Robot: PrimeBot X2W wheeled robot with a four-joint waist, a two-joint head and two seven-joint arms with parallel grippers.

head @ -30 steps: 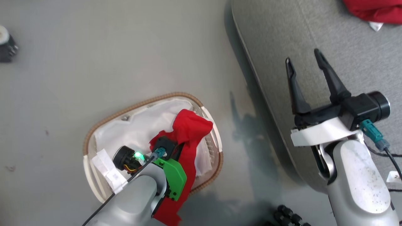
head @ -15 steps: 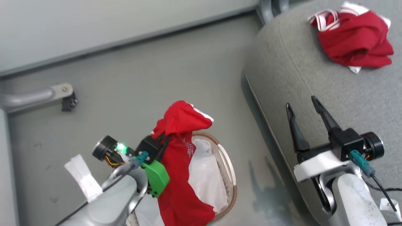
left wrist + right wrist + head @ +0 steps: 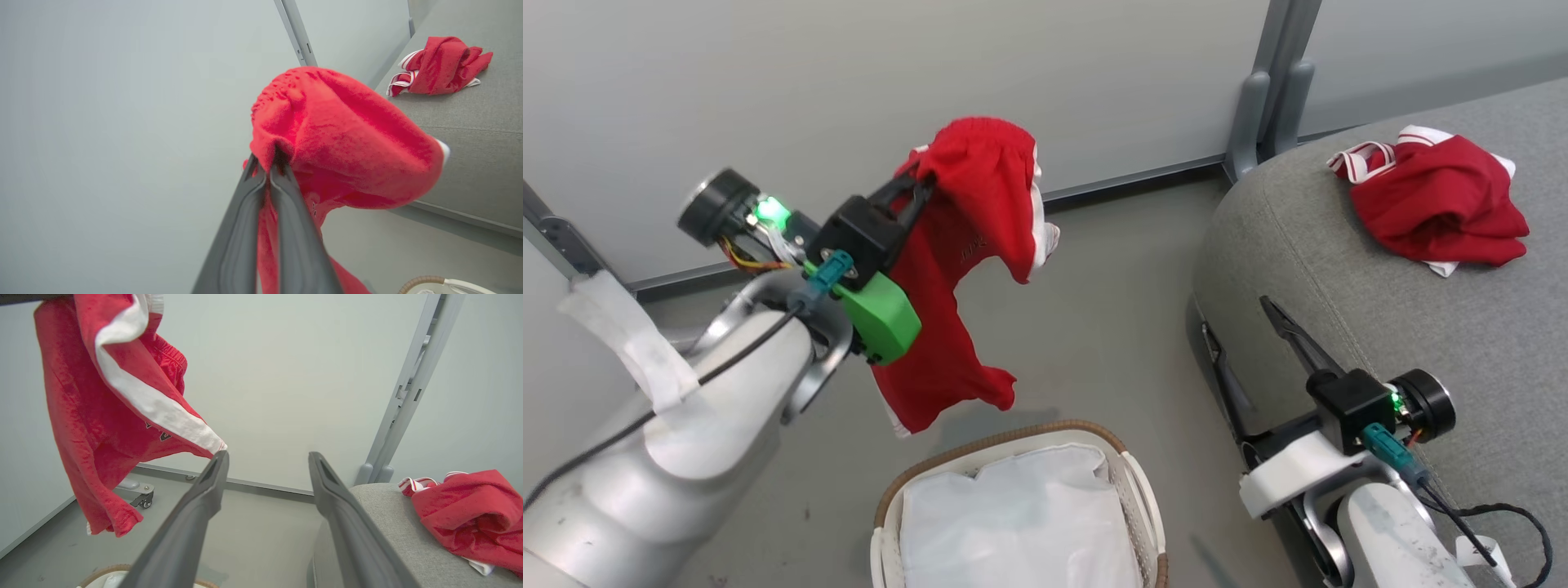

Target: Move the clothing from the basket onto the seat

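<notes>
While left gripper (image 3: 919,175) clamps jaws tight on bunched fabric, red garment (image 3: 964,245) hangs high before pale wall (image 3: 768,82), white side stripe showing, loose end dangling above grey floor (image 3: 1111,310), well clear of basket (image 3: 1013,431). Basket sits lower centre, brown woven rim, white liner (image 3: 1021,523) inside. Right gripper (image 3: 267,457) hovers just beside rounded edge of seat (image 3: 1339,269), jaws released, spread wide. Farther right, second red garment (image 3: 1429,200), white striped trim, lies crumpled on grey seat near metal post (image 3: 1270,82).
</notes>
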